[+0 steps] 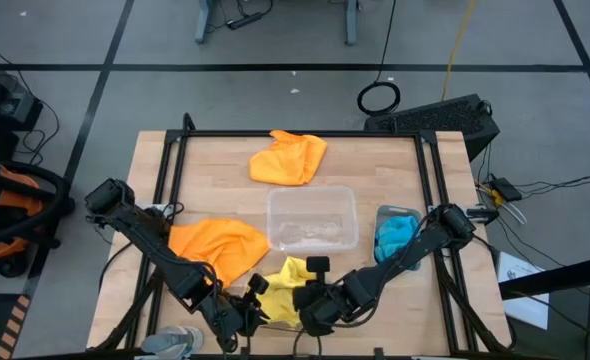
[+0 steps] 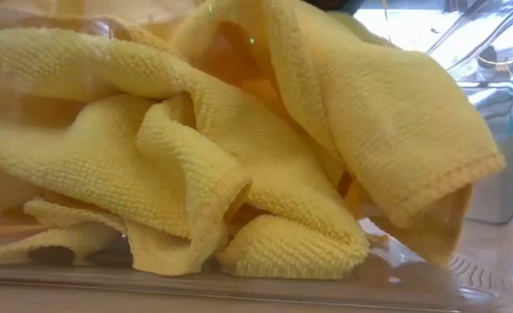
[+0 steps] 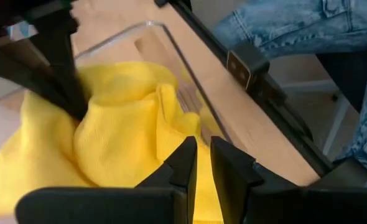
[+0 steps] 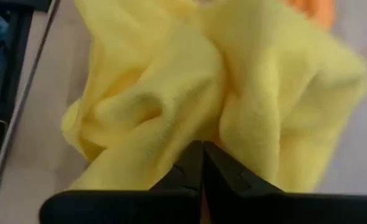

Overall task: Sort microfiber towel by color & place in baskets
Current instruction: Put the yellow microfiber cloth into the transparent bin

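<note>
Yellow microfiber towels lie crumpled in a clear basket at the table's near edge and fill the low view. Both grippers are down on them: my left gripper on their left side and my right gripper on their right side, only the right one shut on yellow cloth. One orange towel lies on the table's left. Another orange towel lies near the far edge. A blue towel sits in the narrow basket on the right. My left gripper comes slanting down onto the yellow towel, its fingers almost together on a raised fold at their tips. The towel rests in the basket. My right gripper pinches a gathered fold of yellow towel from above; creases run toward the fingertips. The cloth lies slack around it in the basket.
A wide clear basket stands at the table's middle. Black frame rails run along the table's sides. A grey thing lies at the near left corner. A person in jeans sits beyond the near edge.
</note>
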